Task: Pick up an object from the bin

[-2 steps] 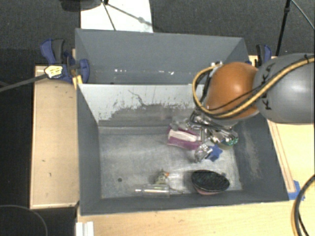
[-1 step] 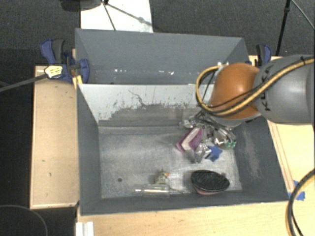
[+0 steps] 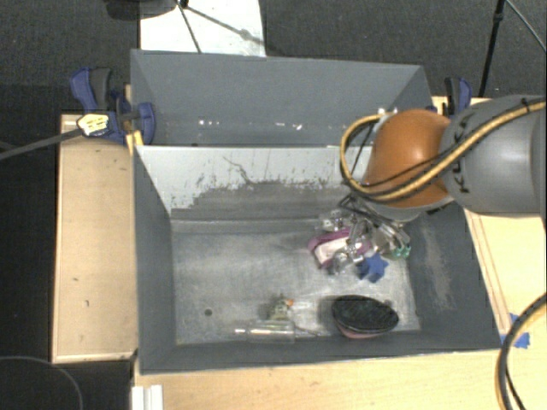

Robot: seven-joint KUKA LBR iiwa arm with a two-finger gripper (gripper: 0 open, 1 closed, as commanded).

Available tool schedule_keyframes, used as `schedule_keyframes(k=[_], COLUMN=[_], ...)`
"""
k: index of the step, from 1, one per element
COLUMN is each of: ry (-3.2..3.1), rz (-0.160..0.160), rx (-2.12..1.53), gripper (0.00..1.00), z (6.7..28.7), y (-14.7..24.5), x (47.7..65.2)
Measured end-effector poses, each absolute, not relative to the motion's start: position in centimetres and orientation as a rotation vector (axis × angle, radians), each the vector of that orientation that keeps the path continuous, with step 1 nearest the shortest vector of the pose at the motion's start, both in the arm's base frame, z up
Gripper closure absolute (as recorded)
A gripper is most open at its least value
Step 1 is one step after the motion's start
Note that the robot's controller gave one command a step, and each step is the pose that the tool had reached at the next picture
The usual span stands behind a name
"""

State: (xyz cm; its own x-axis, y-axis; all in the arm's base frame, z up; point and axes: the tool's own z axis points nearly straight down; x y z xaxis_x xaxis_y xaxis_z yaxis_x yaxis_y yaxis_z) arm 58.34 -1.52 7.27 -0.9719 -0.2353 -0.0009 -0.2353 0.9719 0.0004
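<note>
Purple-and-white piece [image 3: 327, 248] is lying in the bin's [image 3: 222, 263] right half, partly under the end effector [image 3: 359, 244], which I am watching hovering there (open or closed, I cannot tell); a black oval thing [image 3: 365, 315] is sitting nearer the front.

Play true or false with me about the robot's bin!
1. The hand is over the right part of the bin. True.
2. A black oval thing lies near the front wall. True.
3. The purple thing lies in the left corner. False: it is right of the middle, beside the hand.
4. The blue thing sits on top of the black oval thing. False: it lies apart from it, by the hand.
</note>
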Motion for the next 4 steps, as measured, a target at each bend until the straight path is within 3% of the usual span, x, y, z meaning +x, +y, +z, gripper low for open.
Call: schedule_keyframes(k=[1,2,3,4], ry=[3.021,3.028,2.987,2.983], rz=[-0.001,0.001,0.006,0.002], rx=[-0.831,-0.826,-0.99,-0.978], gripper=[1.0,0.0,0.0,1.0], z=[20.6,20.4,7.7,8.2], y=[2.8,2.7,4.3,4.2], x=[57.7,57.6,54.6,54.8])
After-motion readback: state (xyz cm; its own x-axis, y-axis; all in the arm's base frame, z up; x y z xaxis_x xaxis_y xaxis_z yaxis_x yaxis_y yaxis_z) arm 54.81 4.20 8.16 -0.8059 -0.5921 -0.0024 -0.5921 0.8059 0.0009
